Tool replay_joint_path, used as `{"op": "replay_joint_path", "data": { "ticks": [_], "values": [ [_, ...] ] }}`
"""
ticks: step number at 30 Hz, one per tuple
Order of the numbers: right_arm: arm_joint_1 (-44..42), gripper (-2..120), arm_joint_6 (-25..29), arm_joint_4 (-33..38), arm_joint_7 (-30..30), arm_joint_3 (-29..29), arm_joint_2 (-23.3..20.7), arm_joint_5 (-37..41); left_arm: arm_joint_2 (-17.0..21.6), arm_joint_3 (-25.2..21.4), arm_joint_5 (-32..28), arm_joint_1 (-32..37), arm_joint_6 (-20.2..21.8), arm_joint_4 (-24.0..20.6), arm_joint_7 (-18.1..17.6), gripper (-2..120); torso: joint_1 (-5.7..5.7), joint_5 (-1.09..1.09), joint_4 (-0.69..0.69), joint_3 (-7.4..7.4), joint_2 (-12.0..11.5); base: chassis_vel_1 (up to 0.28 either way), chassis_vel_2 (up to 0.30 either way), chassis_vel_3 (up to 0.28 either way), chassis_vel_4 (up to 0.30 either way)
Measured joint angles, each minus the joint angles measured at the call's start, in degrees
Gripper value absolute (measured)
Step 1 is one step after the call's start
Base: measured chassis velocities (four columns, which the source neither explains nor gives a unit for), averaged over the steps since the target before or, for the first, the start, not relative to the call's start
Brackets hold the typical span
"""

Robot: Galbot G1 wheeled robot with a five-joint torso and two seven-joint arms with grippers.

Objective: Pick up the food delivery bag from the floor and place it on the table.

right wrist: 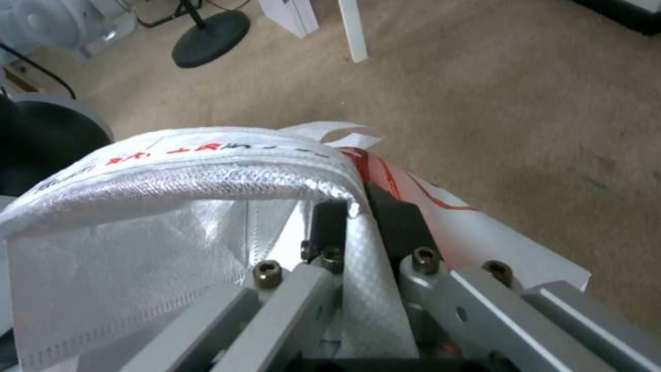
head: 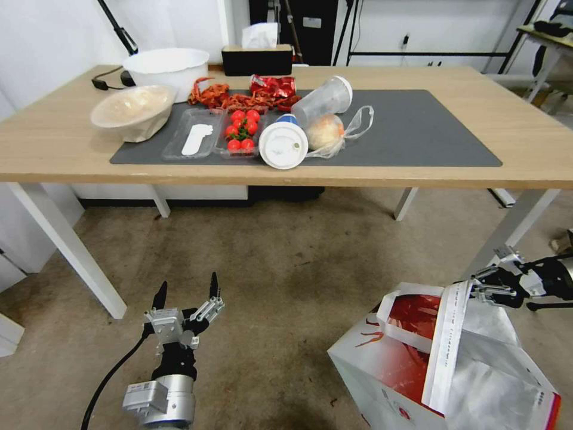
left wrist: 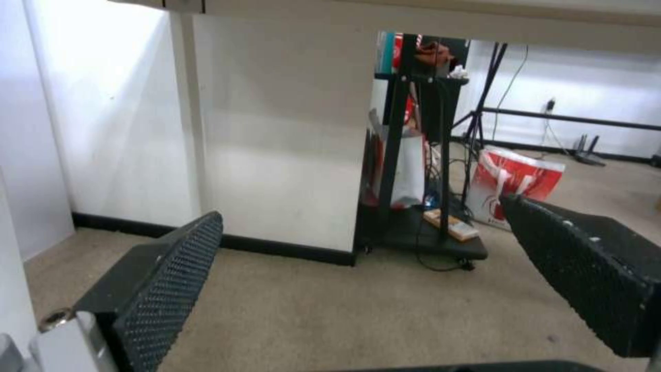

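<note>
The food delivery bag is white with red artwork and a silvery inside, and it sits tilted at the lower right over the floor. Its base runs past the picture's edge. My right gripper is shut on the rim of the bag's open top. In the right wrist view the rim is pinched between the two black pads of the right gripper, with the bag hanging below. My left gripper is open and holds nothing, low over the floor at the lower left. The table stands ahead.
The left half of the dark mat holds bowls, a tray of tomatoes, cups and a clear bag with a bun. White table legs stand left and right. The left gripper faces a black rack.
</note>
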Motion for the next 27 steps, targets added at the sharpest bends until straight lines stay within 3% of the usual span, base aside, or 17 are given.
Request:
{"op": "replay_joint_path", "data": {
  "ticks": [27],
  "values": [
    [0.00, 0, -1.06, 3.64, 1.73, -0.42, 0.70, 1.30, 0.02, 0.09, -0.09, -0.13, 0.01, 0.08, -0.04, 100, 2.14, 0.00, 0.00, 4.08, 6.22, 0.000, 0.000, 0.000, 0.000]
  ]
}}
